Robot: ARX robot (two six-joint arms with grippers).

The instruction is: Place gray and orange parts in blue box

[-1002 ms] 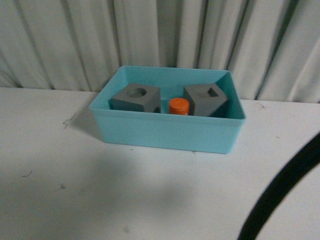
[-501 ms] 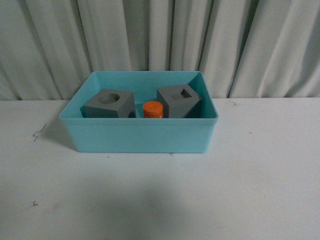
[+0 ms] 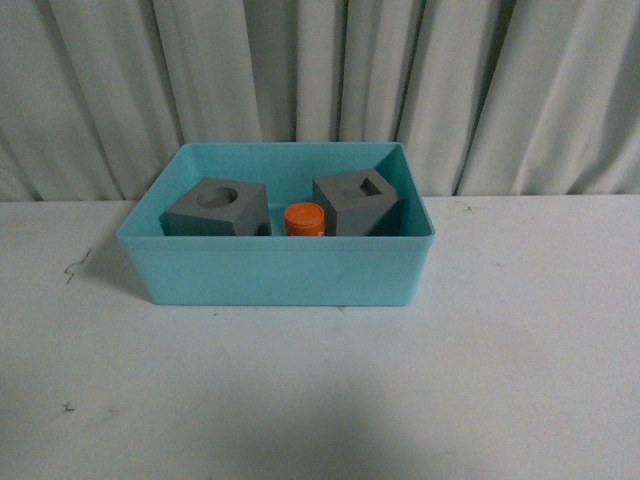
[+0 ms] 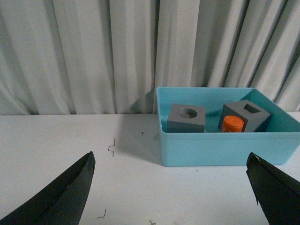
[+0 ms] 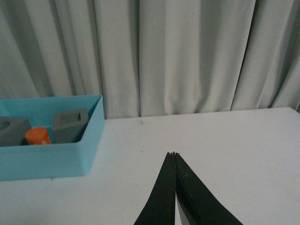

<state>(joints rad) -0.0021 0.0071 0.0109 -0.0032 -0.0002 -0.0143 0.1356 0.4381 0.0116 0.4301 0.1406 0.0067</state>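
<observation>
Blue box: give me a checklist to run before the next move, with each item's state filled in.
1. Round-recess cube inside the blue box: ok.
2. Square-recess cube inside the box: ok.
3. Orange cylinder inside the box, between the cubes: ok.
4. Left pincer empty and open, fingers wide apart, away from the box: ok.
5. Right pincer empty, tips closed together, off to the side of the box: ok.
6. No gray or orange part left on the table: ok in the front view; areas outside the views cannot tell.
</observation>
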